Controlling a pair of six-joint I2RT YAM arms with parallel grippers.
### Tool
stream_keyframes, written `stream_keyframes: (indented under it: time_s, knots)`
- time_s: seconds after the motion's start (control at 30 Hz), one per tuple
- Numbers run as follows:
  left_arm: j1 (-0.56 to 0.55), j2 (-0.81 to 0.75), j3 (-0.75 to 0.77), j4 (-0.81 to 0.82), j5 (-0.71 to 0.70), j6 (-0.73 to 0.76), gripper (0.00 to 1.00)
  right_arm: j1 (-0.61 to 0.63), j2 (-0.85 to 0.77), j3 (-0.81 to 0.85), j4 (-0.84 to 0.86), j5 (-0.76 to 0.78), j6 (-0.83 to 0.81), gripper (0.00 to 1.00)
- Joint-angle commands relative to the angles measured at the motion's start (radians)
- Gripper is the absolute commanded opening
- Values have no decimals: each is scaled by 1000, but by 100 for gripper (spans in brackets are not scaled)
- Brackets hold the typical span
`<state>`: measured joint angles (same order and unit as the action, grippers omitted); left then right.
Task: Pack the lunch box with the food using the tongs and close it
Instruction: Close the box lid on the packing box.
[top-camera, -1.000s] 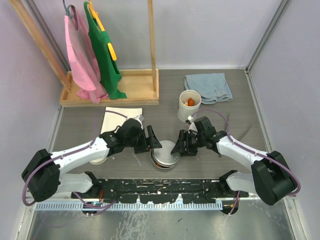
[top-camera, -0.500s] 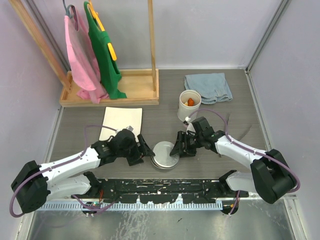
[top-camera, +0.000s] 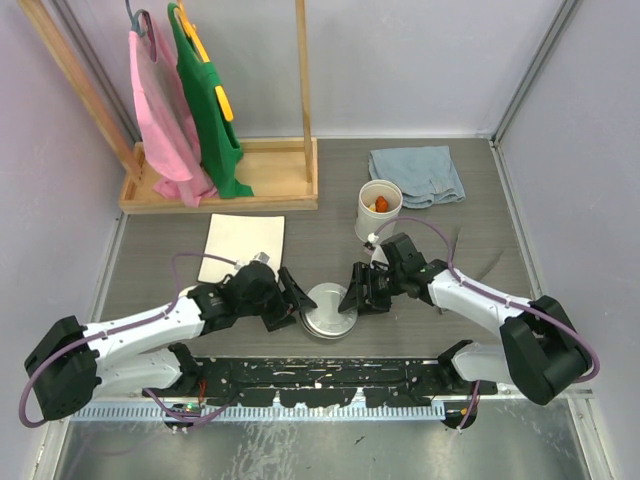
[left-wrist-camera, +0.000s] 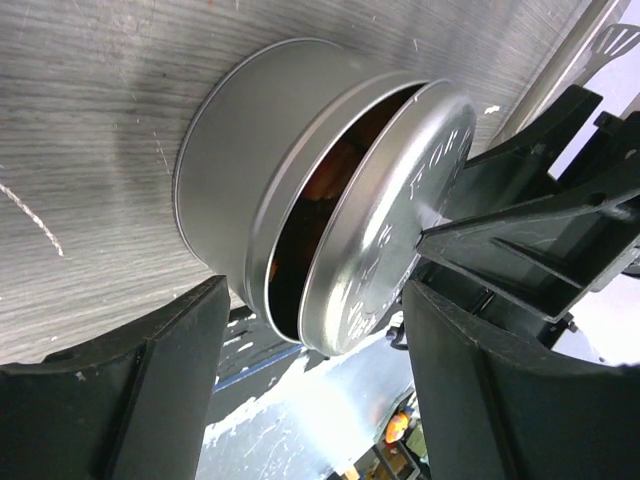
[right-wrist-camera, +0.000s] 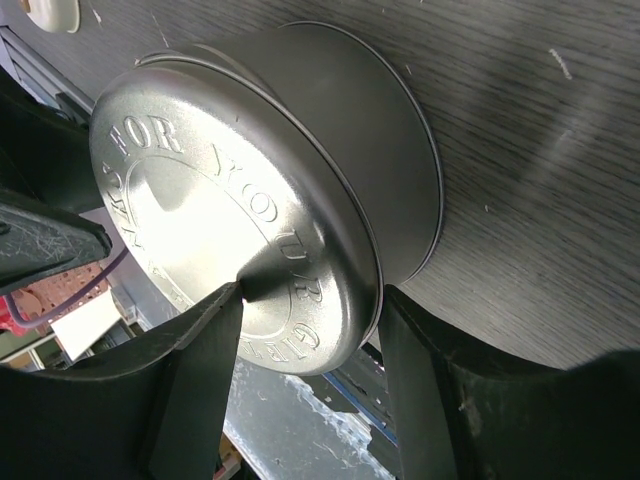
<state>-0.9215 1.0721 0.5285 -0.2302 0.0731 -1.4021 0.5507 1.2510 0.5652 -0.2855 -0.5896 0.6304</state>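
Pinching the rim of the steel lid, the right end effector has one finger flat on the lettered face and the other tucked under the lip, against the wall of the steel tin. That's a grip made for steering. The lid sits tilted, down on one side and lifted on the other. The left wrist view shows a dark wedge of a gap with brown and orange food inside.

Over to the left end effector: spread wide, a finger either side of the tin, close but, as far as I can tell, not touching. My read is that it's a brace, ready to stop the tin skating across the surface while the lid gets pushed square.

In the overhead view the tin sits low in the centre of the frame, right between the two end effectors. Up and to the right of it stands the white tub, uncovered, with an orange piece showing inside. A white lid peeks into the top left corner of the right wrist view.

Neither end effector has the tongs, and I can't pick them out for sure. So closing the tin is the step in hand, and the lid is not yet seated. The risk is that pressing the raised side off-centre jams it crooked.
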Motion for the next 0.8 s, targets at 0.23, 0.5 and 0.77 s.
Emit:
stream_keyframes:
  time_s: [0.23, 0.5, 0.77]
  knots:
    - [-2, 86, 66, 57, -53, 111, 62, 10, 10, 52, 14, 7, -2, 61]
    - [-2, 113, 68, 72, -49, 111, 49, 19, 8, 57, 17, 8, 15, 61]
    - [-2, 120, 67, 79, -51, 115, 43, 40, 18, 71, 12, 30, 25, 61]
